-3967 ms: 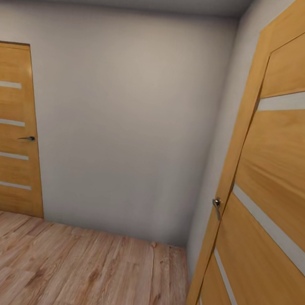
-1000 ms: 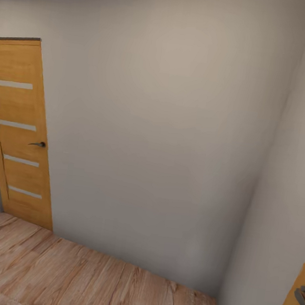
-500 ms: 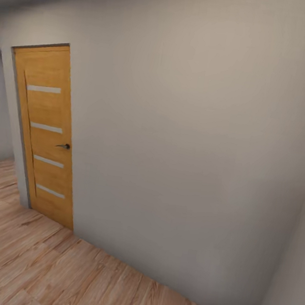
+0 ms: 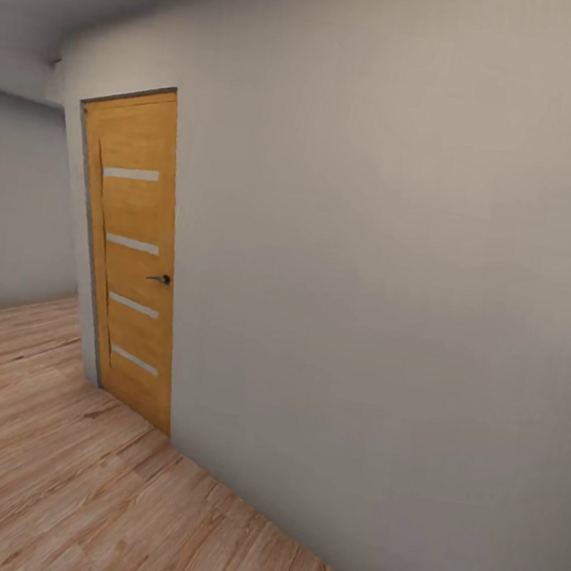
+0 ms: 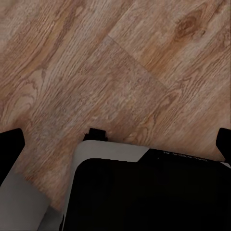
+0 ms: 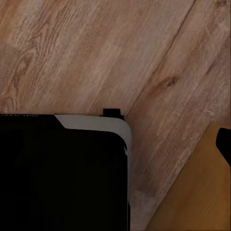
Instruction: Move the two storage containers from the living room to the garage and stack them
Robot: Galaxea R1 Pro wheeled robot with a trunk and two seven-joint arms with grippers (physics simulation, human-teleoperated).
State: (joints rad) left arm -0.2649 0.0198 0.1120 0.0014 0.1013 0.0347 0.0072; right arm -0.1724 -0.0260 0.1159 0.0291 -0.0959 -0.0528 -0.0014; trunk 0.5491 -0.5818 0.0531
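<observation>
Hallway, light wood plank floor (image 4: 55, 462) and grey-white wall (image 4: 395, 273): we count one wooden door (image 4: 132, 252), closed, with four pale slats and one dark handle (image 4: 159, 279). Against the picture half a second ago the door sits further right and a side passage has opened at the left; we read this as our camera turning, not the door moving. Open floor runs leftward past the door's corner; the wall closes off the right. Both wrist views look down on planks and our dark base (image 5: 144, 192). Left end effector (image 5: 115, 144) fingertips sit at opposite frame edges, spread wide, holding nothing; right end effector: one fingertip (image 6: 224, 144) visible, width we cannot tell. Whereabouts of the containers we cannot tell.
</observation>
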